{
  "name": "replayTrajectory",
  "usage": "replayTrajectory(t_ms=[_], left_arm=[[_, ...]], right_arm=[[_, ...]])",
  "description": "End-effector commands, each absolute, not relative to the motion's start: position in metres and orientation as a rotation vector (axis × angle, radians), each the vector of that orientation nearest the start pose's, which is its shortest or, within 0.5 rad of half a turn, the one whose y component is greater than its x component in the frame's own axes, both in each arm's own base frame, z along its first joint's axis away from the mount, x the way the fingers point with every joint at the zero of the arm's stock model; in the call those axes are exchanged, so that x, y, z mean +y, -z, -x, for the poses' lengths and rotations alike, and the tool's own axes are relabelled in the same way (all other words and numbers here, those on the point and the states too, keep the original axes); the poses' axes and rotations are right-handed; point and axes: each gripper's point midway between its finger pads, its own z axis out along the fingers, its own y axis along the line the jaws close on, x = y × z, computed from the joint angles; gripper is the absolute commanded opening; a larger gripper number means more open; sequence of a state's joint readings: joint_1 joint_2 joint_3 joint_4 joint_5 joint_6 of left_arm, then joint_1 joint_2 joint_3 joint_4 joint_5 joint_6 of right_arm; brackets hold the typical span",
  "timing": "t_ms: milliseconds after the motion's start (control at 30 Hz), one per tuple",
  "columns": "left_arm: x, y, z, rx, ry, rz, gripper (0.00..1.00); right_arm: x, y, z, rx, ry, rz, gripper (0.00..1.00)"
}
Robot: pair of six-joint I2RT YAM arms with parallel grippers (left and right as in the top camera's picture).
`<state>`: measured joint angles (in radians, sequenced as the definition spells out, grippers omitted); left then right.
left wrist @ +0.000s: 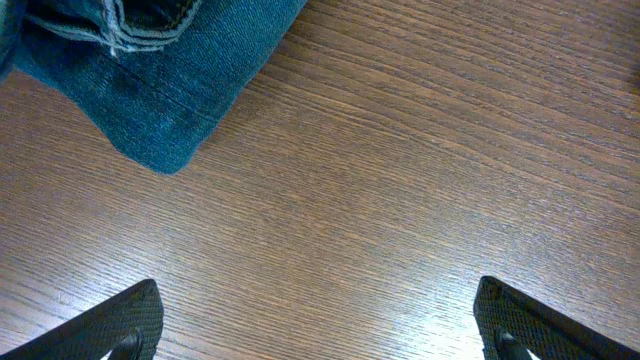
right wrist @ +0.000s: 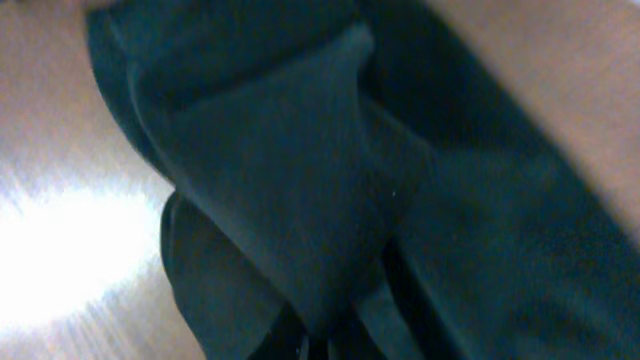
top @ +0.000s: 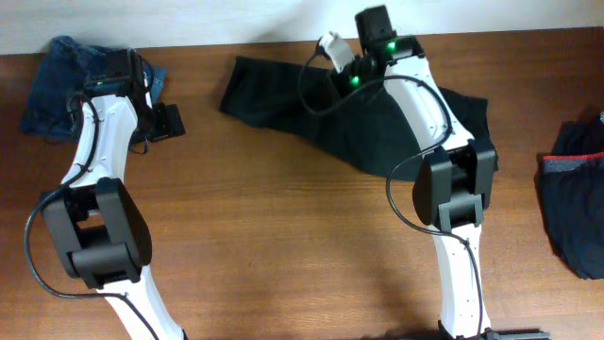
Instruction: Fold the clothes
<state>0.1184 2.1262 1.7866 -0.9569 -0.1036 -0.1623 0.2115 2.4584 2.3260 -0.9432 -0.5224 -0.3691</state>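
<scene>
Black trousers (top: 283, 99) lie rumpled and unfolded on the counter (top: 283, 236). Right end effector (top: 332, 55) looks clamped on their cloth. Left end effector (left wrist: 320, 325) is apart, beside bunched jeans (left wrist: 170, 70). Nearly all folding remains.

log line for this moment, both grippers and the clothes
left gripper open over table near blue jeans | right gripper at black trousers, jaws hidden
</scene>
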Motion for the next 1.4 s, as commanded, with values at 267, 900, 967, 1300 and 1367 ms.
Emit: replayTrajectory(t_ms=[267, 900, 967, 1300, 1367], left_arm=[[0.074, -0.076, -0.476, 2.823, -0.122, 0.434, 0.99], [-0.097, -0.09, -0.484, 2.723, 0.493, -0.416, 0.99], [-0.12, -0.092, -0.489, 2.678, 0.461, -0.494, 0.99], [-0.157, -0.071, -0.522, 2.574, 0.385, -0.521, 0.9], [-0.158, -0.055, -0.524, 2.59, 0.386, -0.522, 0.89]], right_arm=[[0.233, -0.131, -0.558, 2.285, -0.575, 0.961, 0.99], [-0.006, -0.142, -0.505, 2.883, -0.224, -0.377, 0.99], [-0.021, -0.138, -0.486, 2.951, -0.216, -0.443, 0.99], [-0.039, -0.096, -0.449, 3.131, -0.262, -0.396, 0.7], [-0.021, -0.084, -0.458, 3.1, -0.409, -0.248, 0.44]])
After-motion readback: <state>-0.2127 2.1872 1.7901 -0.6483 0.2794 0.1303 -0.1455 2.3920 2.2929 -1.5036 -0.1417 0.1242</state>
